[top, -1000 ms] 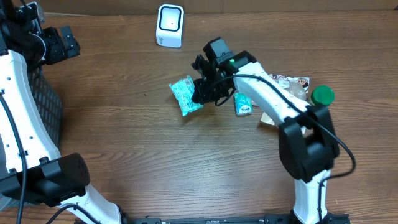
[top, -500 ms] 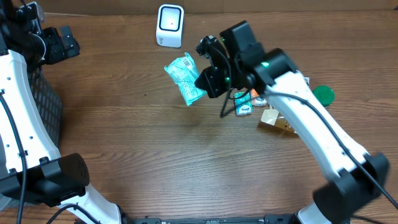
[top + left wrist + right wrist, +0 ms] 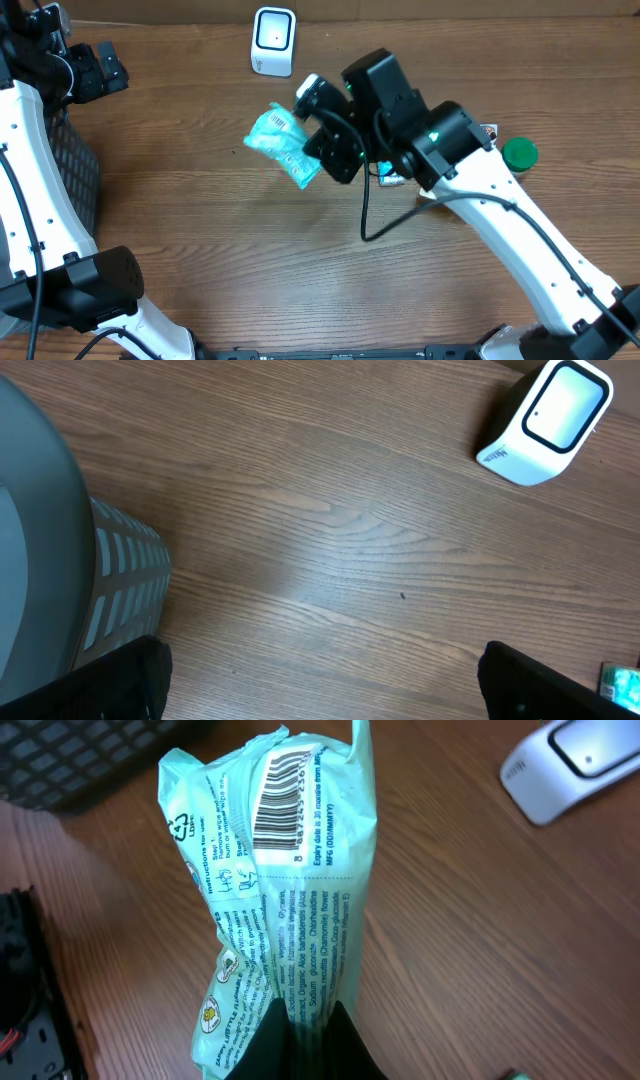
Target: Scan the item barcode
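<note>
Right gripper: jaws pressed together, pinching one end of the teal packet. Packet is sticking out beyond the fingertips, tilted, its free end pointing toward the left side of the table. It is held in the air short of the white scanner, well apart from it. In the right wrist view, the barcode is showing at the packet's far end, facing the camera. Left gripper is sitting at the far left, jaws spread wide, holding nothing.
</note>
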You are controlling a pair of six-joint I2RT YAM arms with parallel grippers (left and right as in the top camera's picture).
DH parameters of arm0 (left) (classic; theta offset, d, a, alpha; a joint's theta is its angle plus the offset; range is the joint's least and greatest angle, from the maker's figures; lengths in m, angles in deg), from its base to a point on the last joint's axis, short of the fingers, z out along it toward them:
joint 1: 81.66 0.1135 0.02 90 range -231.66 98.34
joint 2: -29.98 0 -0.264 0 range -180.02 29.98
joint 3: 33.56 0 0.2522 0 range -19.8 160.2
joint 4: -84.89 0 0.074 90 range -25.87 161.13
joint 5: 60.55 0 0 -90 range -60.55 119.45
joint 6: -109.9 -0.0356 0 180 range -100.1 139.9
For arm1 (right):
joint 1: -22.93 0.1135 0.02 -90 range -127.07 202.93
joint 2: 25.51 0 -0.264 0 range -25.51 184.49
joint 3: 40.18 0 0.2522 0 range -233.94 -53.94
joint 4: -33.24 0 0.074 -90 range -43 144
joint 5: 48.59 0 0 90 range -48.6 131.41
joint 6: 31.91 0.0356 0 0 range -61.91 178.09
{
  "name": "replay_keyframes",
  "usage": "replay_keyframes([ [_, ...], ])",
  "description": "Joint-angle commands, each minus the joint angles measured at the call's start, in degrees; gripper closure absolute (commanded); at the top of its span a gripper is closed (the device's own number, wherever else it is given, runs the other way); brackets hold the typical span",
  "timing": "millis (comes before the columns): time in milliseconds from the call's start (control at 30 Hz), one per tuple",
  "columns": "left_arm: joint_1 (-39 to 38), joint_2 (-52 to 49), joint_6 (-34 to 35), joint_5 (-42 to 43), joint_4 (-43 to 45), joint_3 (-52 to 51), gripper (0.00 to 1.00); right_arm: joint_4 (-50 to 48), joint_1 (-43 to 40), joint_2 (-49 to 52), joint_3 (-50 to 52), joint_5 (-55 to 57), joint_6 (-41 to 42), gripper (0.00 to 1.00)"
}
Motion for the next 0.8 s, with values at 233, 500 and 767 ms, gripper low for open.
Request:
replay_keyframes([
  [233,-0.17,-0.02,0.39,0.61,0.22,0.35,0.00,-0.96,0.28,-2.84,0.00,0.35,1.36,0.96],
  [500,-0.17,-0.02,0.42,0.61,0.22,0.35,0.00,-0.98,0.28,7.28,0.02,0.39,-6.73,0.96],
  [767,-0.17,-0.02,0.39,0.61,0.22,0.35,0.00,-3.78,0.17,23.04,0.02,0.42,-19.76,0.96],
])
